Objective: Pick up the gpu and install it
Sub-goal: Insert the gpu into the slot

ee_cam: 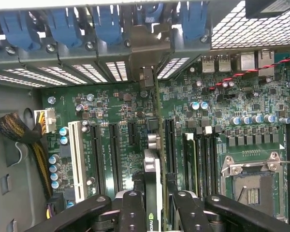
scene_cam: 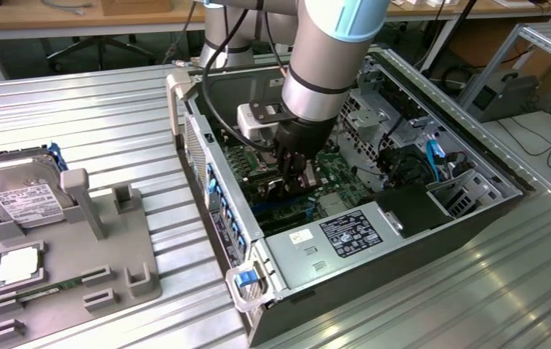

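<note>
Clamping narrowly on the flat faces of the thin black gpu card (ee_cam: 153,162), the black claw (ee_cam: 154,205) holds this seemingly light, stiff, fragile board edge-on over the slots of the green motherboard (ee_cam: 232,101).

gpu (ee_cam: 153,170) upright inside the case (scene_cam: 194,145)

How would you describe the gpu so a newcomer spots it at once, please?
Start at the open computer case. Inside, over the green motherboard, the gripper clamps the gpu edge-on. It is the one thin dark card, metal bracket at its end, among empty slots.
</note>
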Controlling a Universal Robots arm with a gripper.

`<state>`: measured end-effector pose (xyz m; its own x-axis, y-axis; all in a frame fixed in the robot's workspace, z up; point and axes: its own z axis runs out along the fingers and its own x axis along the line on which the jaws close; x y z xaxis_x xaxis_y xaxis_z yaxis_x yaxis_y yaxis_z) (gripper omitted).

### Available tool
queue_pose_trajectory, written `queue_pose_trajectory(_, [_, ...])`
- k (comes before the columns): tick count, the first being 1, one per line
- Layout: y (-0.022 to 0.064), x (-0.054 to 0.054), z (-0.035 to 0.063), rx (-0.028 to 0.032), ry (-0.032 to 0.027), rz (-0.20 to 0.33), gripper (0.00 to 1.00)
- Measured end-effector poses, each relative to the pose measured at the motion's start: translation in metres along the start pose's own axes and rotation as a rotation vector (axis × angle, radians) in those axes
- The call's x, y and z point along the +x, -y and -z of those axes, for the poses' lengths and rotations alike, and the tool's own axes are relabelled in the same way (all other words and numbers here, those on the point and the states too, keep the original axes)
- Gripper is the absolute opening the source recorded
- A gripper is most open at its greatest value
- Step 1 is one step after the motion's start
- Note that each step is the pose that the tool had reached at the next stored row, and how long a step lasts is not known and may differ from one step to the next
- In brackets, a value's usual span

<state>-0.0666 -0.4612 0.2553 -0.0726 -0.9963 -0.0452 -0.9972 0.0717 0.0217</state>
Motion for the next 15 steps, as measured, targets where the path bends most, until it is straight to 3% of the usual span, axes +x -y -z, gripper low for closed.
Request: queue_pose_trajectory(15, [-0.0017, 0.0002, -0.0023, 0.0000, 0.0001, 0.000, 0.27])
